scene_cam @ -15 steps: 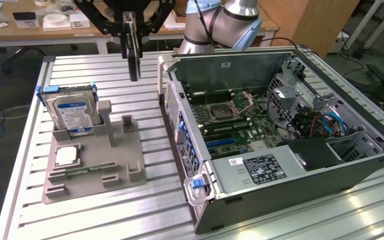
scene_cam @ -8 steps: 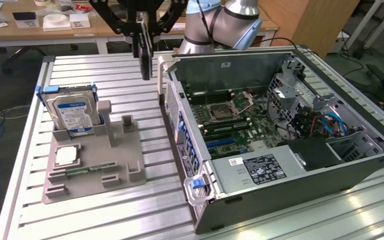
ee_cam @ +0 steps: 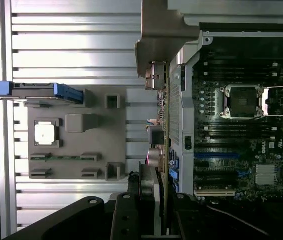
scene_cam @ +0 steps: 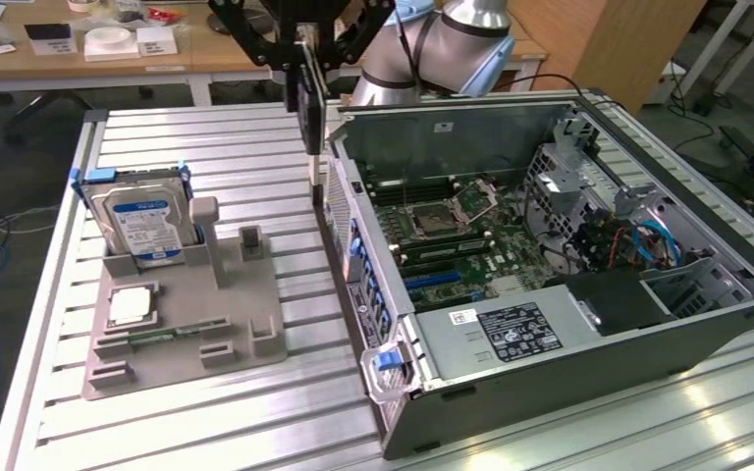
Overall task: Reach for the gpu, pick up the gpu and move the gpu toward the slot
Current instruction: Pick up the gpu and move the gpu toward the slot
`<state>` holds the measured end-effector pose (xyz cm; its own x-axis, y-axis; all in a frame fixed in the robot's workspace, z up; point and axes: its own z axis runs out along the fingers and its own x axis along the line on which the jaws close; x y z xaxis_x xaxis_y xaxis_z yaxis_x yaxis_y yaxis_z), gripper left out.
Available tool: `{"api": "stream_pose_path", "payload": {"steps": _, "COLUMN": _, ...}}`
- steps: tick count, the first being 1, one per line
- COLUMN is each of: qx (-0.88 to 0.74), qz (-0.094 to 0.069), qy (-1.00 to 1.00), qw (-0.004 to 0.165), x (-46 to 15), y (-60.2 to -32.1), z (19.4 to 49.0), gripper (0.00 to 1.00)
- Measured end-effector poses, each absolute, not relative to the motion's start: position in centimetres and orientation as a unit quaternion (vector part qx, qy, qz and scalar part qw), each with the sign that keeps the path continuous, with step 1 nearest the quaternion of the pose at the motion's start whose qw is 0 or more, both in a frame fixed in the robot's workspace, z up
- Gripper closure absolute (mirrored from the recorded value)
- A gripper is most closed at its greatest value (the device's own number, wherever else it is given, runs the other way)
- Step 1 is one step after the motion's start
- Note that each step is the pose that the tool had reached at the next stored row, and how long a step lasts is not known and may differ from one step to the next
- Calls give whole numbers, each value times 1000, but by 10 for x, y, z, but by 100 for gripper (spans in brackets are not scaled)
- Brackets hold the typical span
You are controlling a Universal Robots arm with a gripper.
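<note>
Exterior view: one gripper (scene_cam: 309,59) hangs above the slatted metal table (scene_cam: 220,137), its jaws pinching the top edge of one gpu (scene_cam: 310,103). The card hangs upright and edge-on, lifted clear of the table, just beside the open computer case (scene_cam: 548,285) on the exterior view's left of its wall. One grey holder (scene_cam: 188,314) lies well apart on the table, carrying one hard drive (scene_cam: 141,221) with a blue label standing upright and one square silver chip (scene_cam: 131,306) lying flat. From the wrist view the gpu (ee_cam: 164,130) runs as a thin strip along the case wall, with the motherboard (ee_cam: 241,135) beyond it. It seems to hang free of the wall, though the gap is hard to judge.
</note>
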<state>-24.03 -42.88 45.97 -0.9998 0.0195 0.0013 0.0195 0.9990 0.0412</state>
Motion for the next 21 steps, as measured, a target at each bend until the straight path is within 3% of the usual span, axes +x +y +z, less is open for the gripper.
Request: {"api": "stream_pose_path", "payload": {"steps": 21, "qx": -9, "qz": -21, "qy": -1000, "qw": 1, "x": -193, "y": -429, "z": 460, "gripper": 72}}
